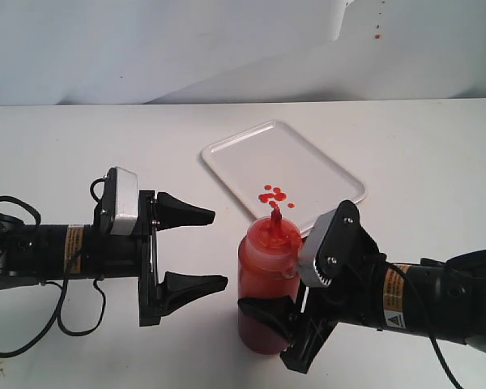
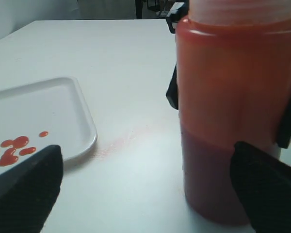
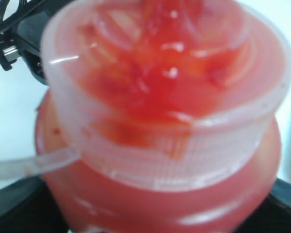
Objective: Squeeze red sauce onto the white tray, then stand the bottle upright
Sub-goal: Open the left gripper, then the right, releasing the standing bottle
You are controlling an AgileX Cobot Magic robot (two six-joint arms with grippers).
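The bottle (image 1: pixel 267 279) stands upright on the table just in front of the white tray (image 1: pixel 308 158); it is translucent, stained orange-red, with darker sauce in its lower half (image 2: pixel 218 184). My right gripper (image 1: pixel 263 298) is shut on the bottle's lower body, one finger on each side. Its cap (image 3: pixel 165 97) fills the right wrist view, smeared red. Several drops of red sauce (image 1: pixel 274 194) lie on the tray's near corner (image 2: pixel 48 111). My left gripper (image 1: pixel 219 248) is open and empty, with its tips a short gap left of the bottle.
The white table (image 1: pixel 81 146) stretches around the tray and both arms. A faint pinkish smear (image 2: pixel 121 141) marks the table between tray and bottle. A pale wall (image 1: pixel 146 49) rises behind, with a few red specks (image 1: pixel 377 32).
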